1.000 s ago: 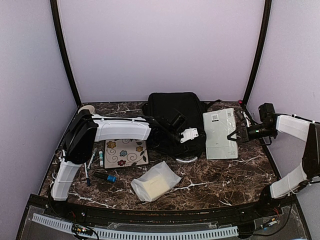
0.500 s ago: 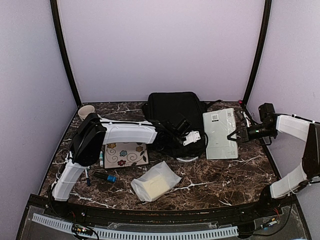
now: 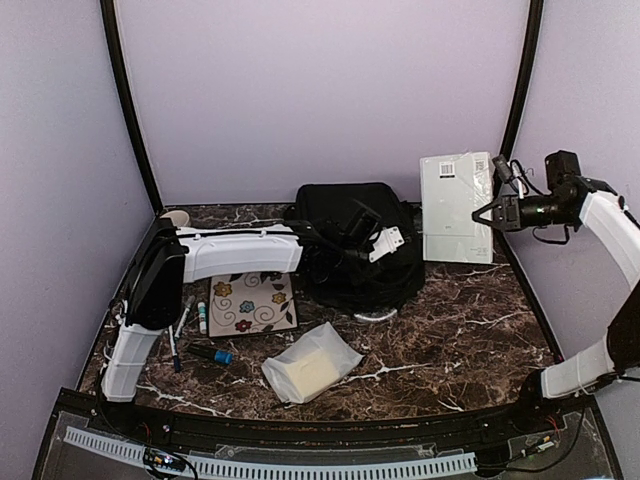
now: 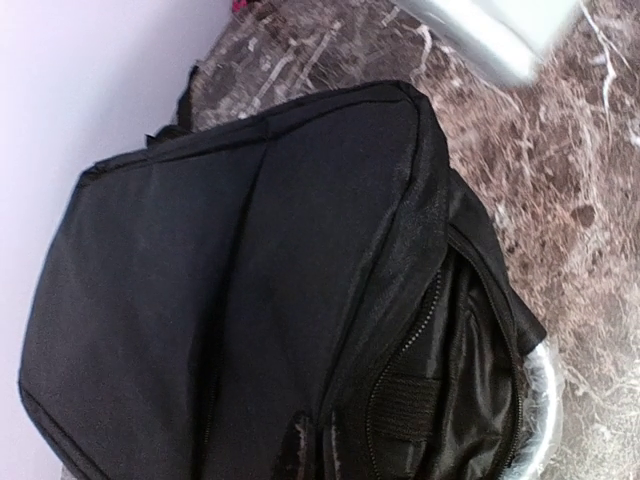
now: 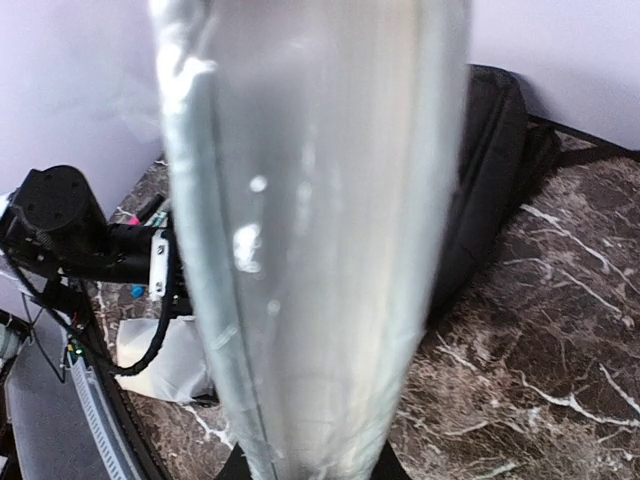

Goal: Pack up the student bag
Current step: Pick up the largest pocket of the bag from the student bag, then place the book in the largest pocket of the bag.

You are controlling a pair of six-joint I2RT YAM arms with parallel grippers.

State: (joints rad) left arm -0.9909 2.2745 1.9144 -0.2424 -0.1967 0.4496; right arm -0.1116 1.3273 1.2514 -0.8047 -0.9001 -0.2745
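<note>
Top view: left pincer [image 3: 390, 245], shut, sits on the student bag [image 3: 345, 215]. It is the nearer arm, and the bag's long axis lies crosswise to its reach. I cannot tell whether it holds fabric. Right pincer [image 3: 487, 212] clamps a white booklet [image 3: 455, 205] aloft, bag lower-left.
Left wrist: zip opening [image 4: 440, 330] just ahead.
Right wrist: booklet edge-on, bag beyond.

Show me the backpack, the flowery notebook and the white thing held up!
student bag [image 3: 335, 210], top view, its flat top panel.
flowery notebook [image 3: 250, 303], top view, cover middle.
white booklet [image 3: 455, 210], top view, middle of its face.

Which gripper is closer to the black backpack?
Left. The left gripper is right over the backpack, at its near right side; the right gripper is off to its right, holding up a flat white box.
</note>
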